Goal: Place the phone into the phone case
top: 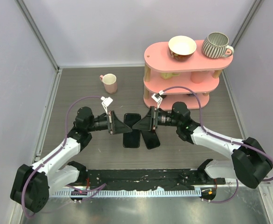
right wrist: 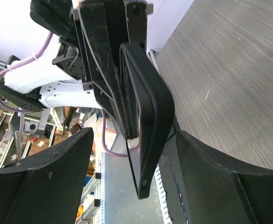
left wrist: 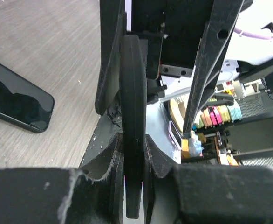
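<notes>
Matte black, the phone case (top: 132, 135) is held flat above the grey wood-grain surface (top: 80, 93). The fingers (left wrist: 114, 163) of the left gripper (top: 124, 126) pinch it on its two faces. The right gripper (top: 136, 123) faces it, its fingers (right wrist: 43, 182) spread on both sides of the case's end. The phone (top: 151, 141) lies on the surface just beside the case, glossy screen up.

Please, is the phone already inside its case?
No; the phone lies bare on the table, while the left gripper holds the phone case.

left tool (top: 126, 126) clamped | right tool (top: 137, 123) spread wide | wrists facing
</notes>
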{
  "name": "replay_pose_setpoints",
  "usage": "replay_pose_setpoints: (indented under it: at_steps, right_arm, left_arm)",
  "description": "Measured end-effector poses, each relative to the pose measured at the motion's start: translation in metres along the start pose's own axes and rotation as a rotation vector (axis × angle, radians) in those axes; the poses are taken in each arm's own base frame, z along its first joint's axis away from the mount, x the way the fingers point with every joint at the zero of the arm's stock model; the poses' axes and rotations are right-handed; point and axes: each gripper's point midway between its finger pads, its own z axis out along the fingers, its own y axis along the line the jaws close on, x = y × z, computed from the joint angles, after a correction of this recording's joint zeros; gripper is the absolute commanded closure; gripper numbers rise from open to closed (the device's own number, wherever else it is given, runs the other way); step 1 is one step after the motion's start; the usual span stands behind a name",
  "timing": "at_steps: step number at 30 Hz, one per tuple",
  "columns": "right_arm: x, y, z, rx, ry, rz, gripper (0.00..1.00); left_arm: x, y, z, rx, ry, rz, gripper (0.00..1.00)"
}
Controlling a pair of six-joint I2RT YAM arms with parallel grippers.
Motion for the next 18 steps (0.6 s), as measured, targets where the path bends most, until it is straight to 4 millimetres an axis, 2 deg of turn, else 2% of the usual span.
replay_pose_setpoints:
  at_steps: [6, 9, 10, 12, 13, 14, 17, 18]
  right_arm:
    - [-0.015, 0.006, 0.0, -0.012, -0.038, -0.022, 0.41]
    - [-0.02, 0.011, -0.004, -0.023, -0.056, -0.035, 0.58]
    - [-0.022, 0.013, -0.005, -0.028, -0.064, -0.042, 0.69]
    - [-0.023, 0.014, -0.006, -0.028, -0.066, -0.043, 0.85]
    - [-0.023, 0.015, -0.007, -0.032, -0.064, -0.034, 0.96]
    - [-0.024, 0.018, -0.008, -0.04, -0.069, -0.04, 0.99]
    - [-0.024, 0.02, -0.009, -0.039, -0.069, -0.052, 0.99]
    - [-0.024, 0.02, -0.01, -0.037, -0.07, -0.058, 0.96]
  left_arm:
    - [0.009, -0.01, 0.0, 0.044, 0.052, 0.005, 1.0]
    - [0.012, -0.011, 0.001, 0.054, 0.071, 0.001, 1.0]
    - [0.013, -0.011, 0.001, 0.059, 0.075, 0.003, 1.0]
    - [0.011, -0.016, 0.001, 0.078, 0.077, 0.022, 1.0]
    - [0.01, -0.019, 0.001, 0.089, 0.078, 0.034, 1.0]
    - [0.009, -0.021, 0.001, 0.094, 0.079, 0.039, 1.0]
    - [0.009, -0.023, 0.001, 0.105, 0.09, 0.037, 1.0]
    - [0.009, -0.023, 0.002, 0.106, 0.094, 0.034, 1.0]
